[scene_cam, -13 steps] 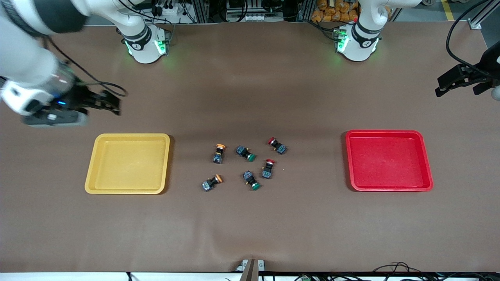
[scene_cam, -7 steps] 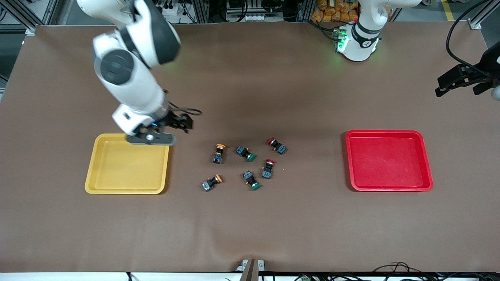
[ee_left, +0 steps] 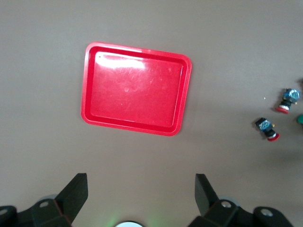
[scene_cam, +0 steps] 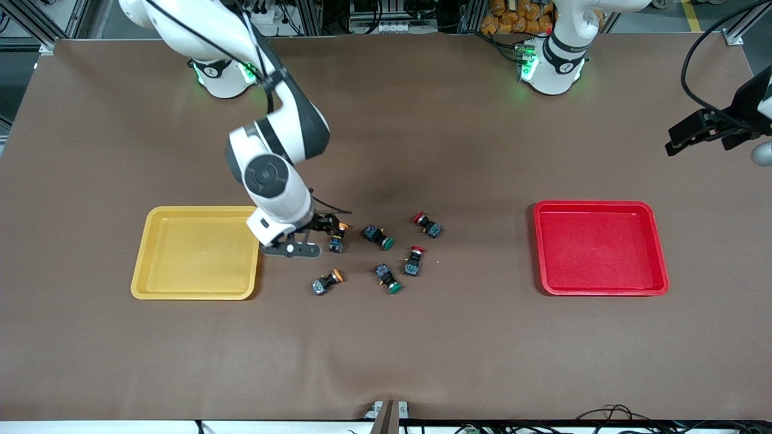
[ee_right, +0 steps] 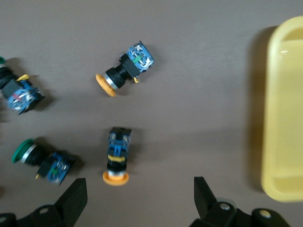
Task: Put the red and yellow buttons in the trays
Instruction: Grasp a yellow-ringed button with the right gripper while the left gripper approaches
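My right hand (scene_cam: 322,229) hangs with fingers apart over the brown desk (scene_cam: 386,349), and the small yellow-capped push-button with its black-and-blue body (ee_right: 117,156) lies on its side just under it. Hard, light plastic with a slick round cap, I judge, so I would pinch the squarish body. The shallow yellow plastic tray (scene_cam: 196,253) sits empty beside my hand. My left hand (ee_left: 141,198) waits open, high above the empty red plastic tray (ee_left: 136,89).

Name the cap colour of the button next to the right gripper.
Yellow-orange cap on a black-and-blue body; clearest in the right wrist view.
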Available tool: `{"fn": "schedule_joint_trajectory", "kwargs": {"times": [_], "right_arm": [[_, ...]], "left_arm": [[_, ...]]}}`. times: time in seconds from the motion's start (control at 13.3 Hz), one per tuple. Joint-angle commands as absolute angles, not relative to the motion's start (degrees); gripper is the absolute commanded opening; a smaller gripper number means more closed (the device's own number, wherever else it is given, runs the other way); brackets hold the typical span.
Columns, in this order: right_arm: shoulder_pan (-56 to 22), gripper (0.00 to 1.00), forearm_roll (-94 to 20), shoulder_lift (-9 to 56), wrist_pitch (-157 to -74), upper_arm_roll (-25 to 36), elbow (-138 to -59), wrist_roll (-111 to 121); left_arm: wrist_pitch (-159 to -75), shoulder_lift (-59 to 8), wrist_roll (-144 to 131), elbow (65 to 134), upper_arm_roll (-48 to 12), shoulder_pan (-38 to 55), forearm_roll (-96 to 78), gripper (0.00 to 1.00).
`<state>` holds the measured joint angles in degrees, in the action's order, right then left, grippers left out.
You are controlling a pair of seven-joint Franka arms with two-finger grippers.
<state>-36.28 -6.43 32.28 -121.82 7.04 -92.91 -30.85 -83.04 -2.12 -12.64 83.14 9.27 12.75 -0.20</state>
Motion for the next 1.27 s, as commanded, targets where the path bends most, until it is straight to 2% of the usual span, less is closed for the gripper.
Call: {"fn": "schedule_joint_trajectory", "kwargs": {"times": [0.0, 0.3, 0.67, 0.75, 0.97, 1.05, 1.12, 1.2], "right_arm": [[-37.7, 1.0, -8.0, 36.8, -126.3, 7.6, -91.8, -31.5], [-38.4, 1.0, -8.1, 39.2, -128.5, 7.6, -91.8, -31.5], [-39.9, 1.0, -8.2, 41.8, -129.6, 7.6, -91.8, -33.1], [-39.9, 0.92, -8.3, 41.8, -130.4, 7.6, -91.8, -33.2], [-40.6, 0.4, -8.2, 43.3, -132.5, 7.6, -91.8, -35.9], [-40.6, 0.18, -8.2, 43.4, -132.6, 7.6, -91.8, -35.9], [-40.5, 0.0, -8.2, 43.4, -132.6, 7.6, -91.8, -35.9], [-40.5, 0.0, -8.2, 43.2, -132.5, 7.6, -91.7, -36.0]], "left_arm": [[-83.1, -3.2, -22.3, 83.6, 9.0, 13.7, -3.6, 1.0], [-83.1, -6.3, -37.6, 83.6, 6.3, 13.9, -8.9, 1.0], [-84.2, -11.5, -54.1, 83.4, -0.7, 14.0, -9.0, 1.0], [-84.3, -12.6, -56.9, 83.4, -1.7, 14.2, -8.9, 1.0], [-86.7, -16.1, -66.9, 83.5, -1.9, 18.3, -8.6, 1.0], [-87.5, -17.2, -68.7, 83.6, -1.9, 19.5, -8.5, 1.0], [-88.1, -18.4, -69.6, 83.6, -1.9, 20.2, -8.5, 1.0], [-89.4, -19.4, -70.6, 83.7, -1.9, 21.3, -8.5, 1.0]]}}
